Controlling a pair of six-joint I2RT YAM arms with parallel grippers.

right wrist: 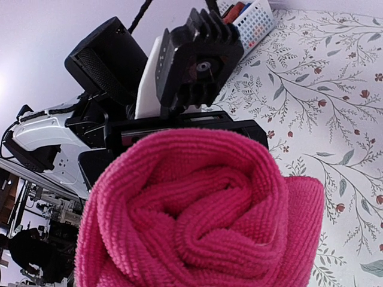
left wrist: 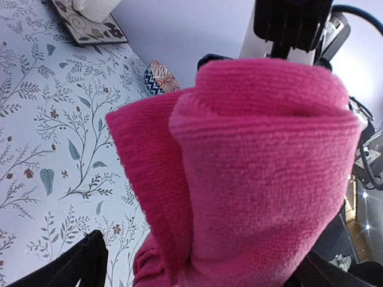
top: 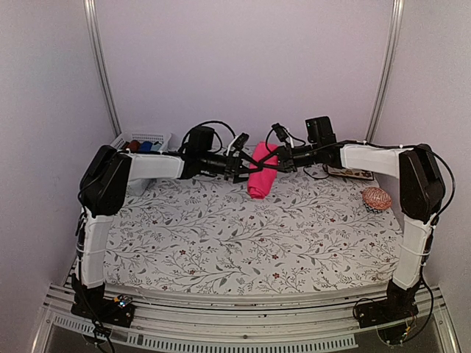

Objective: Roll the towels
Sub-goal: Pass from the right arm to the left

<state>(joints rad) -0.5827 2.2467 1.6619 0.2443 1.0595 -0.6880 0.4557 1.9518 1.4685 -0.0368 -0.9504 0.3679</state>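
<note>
The hot pink towel [top: 261, 176] is rolled up and held in the air over the back middle of the table, one end hanging down. My left gripper [top: 240, 166] and right gripper [top: 277, 159] meet at its middle from either side. In the left wrist view the towel [left wrist: 257, 179] fills the frame between my black fingertips [left wrist: 84, 266], which are wide open. In the right wrist view I see the spiral end of the roll [right wrist: 197, 215]; it hides my fingers. The lime-yellow towel is out of view.
A white basket [top: 143, 140] with dark red and blue cloth rolls stands at the back left. A round red-orange woven pad [top: 377, 198] lies at the right edge. A patterned square tray [top: 352, 173] sits behind it. The flowered tablecloth [top: 221, 243] covers the table.
</note>
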